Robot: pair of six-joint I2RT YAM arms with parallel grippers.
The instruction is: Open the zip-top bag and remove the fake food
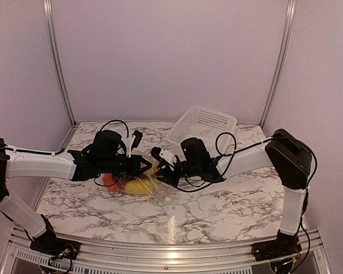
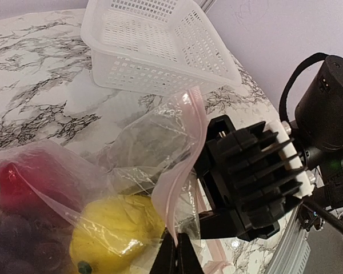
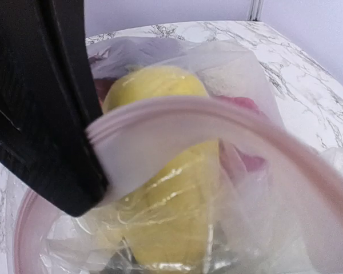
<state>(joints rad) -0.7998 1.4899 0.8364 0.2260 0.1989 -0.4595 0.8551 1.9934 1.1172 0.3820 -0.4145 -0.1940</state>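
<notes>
The zip-top bag [image 1: 151, 184] lies between the two arms, and its pink zip strip [image 2: 180, 165] stands up. Through the plastic I see fake food: a yellow fruit [image 2: 111, 228], a red apple [image 2: 20, 182] and dark grapes [image 2: 11, 248]. An orange piece [image 1: 110, 181] shows from above. My left gripper [image 2: 178, 254] is shut on the zip strip. My right gripper [image 1: 159, 165] faces it from the other side, against the bag's mouth. In the right wrist view the strip [image 3: 206, 114] arches over the yellow fruit [image 3: 166, 171], and plastic hides the right gripper's own fingertips.
A white perforated basket [image 1: 203, 123] sits tilted at the back of the marble table [image 1: 228, 205], just beyond the bag. The left gripper's black finger [image 3: 40, 103] fills the left side of the right wrist view.
</notes>
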